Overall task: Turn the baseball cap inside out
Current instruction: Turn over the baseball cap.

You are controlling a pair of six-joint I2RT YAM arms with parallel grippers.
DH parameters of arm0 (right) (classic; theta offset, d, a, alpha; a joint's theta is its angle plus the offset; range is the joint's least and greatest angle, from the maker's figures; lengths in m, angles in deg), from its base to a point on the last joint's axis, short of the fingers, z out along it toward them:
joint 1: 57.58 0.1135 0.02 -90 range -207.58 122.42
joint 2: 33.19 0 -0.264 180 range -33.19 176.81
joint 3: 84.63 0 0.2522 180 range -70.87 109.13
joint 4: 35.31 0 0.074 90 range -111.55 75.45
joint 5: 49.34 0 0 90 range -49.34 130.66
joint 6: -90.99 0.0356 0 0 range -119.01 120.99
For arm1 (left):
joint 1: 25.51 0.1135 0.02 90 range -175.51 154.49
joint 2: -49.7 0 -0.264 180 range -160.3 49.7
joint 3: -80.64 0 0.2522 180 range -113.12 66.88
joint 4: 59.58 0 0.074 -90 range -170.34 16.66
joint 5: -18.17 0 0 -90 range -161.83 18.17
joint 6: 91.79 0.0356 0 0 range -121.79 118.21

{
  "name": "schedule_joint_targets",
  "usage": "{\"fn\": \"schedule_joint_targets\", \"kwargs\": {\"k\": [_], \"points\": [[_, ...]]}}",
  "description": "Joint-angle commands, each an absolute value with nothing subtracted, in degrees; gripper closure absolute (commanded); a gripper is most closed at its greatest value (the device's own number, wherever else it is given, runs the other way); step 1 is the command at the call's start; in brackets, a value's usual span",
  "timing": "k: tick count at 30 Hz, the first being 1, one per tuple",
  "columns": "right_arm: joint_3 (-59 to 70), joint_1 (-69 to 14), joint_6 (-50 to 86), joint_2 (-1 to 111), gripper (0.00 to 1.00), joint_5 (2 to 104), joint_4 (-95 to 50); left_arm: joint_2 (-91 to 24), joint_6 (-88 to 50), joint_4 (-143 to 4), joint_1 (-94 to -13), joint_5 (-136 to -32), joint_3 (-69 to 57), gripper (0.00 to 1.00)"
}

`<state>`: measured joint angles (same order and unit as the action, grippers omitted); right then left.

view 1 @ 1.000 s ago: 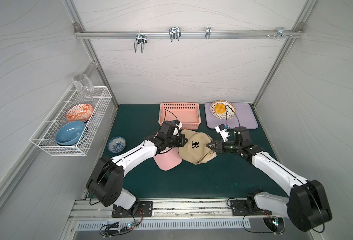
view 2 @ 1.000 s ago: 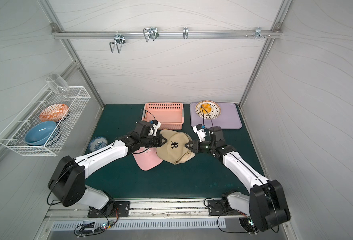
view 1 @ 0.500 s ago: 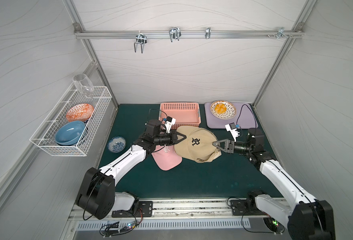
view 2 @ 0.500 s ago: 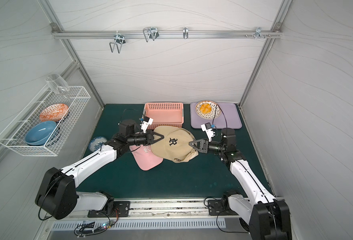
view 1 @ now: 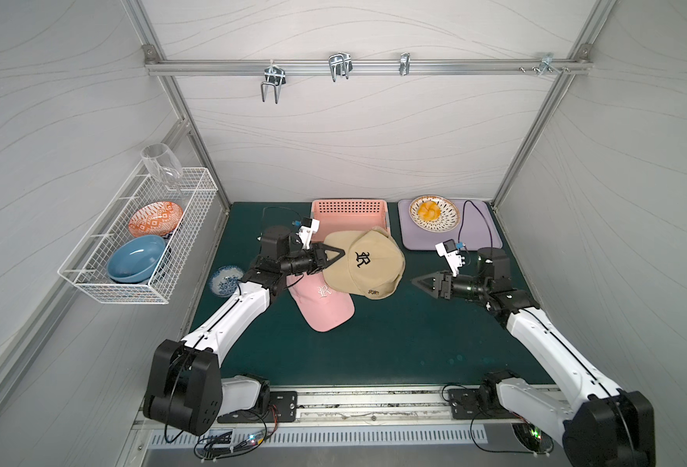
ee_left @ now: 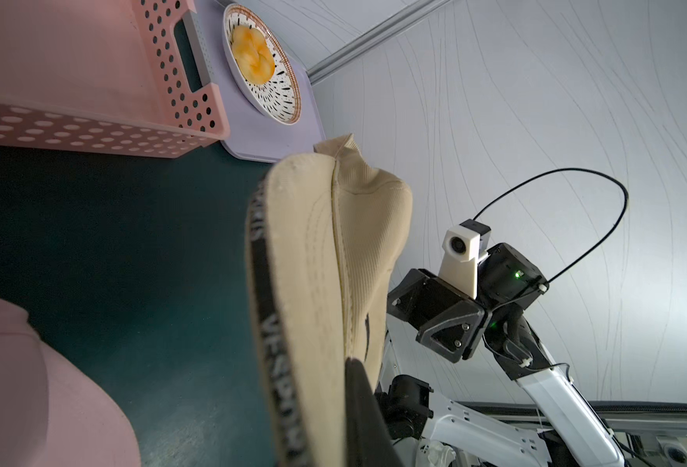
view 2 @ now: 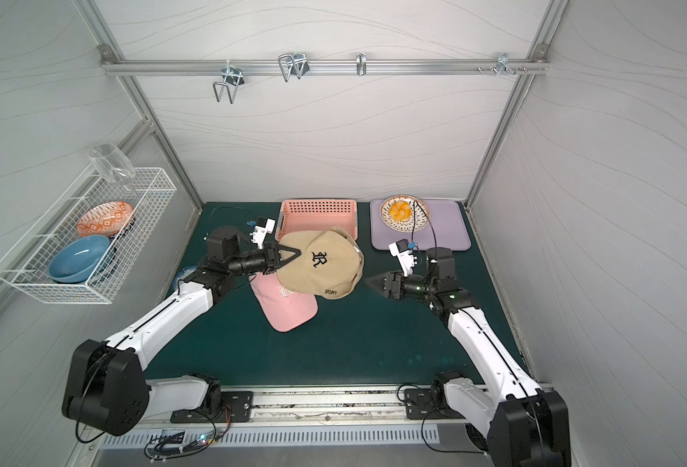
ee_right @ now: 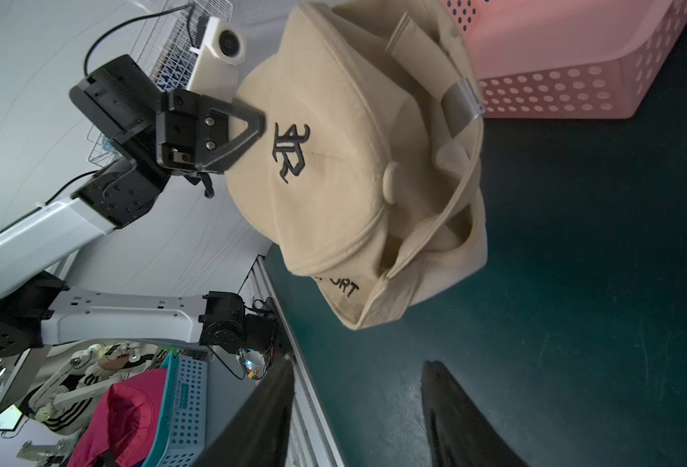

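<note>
The tan cap (view 1: 378,250) carries a black gothic monogram on its front and "SPORT" near its edge; the pink cap (view 1: 327,309) shows a white monogram.

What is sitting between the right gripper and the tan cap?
Nothing visible: only green mat shows between the open right gripper and the tan cap, which the left gripper holds at its other side.

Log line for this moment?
left gripper: shut on tan cap | right gripper: open, empty | tan cap: lifted, not inverted
</note>
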<state>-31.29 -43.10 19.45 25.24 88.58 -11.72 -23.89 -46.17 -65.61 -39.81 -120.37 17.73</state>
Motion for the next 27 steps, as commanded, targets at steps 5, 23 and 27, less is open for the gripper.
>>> {"fn": "schedule_joint_targets", "kwargs": {"k": [5, 23, 27], "points": [[-30.44, -39.69, 17.56, 26.78, 0.4, 80.42, -9.45, -22.39, -49.79, -59.84, -40.14, -120.48, 17.41, 1.0], [-28.02, -31.28, 22.72, 32.3, 0.34, 66.94, -15.72, -23.52, -50.25, -58.34, -41.69, -119.29, 18.1, 1.0], [-28.42, -31.06, 23.99, 32.84, 0.38, 62.01, -15.92, -23.35, -51.92, -56.71, -41.92, -119.28, 18.34, 1.0]]}}
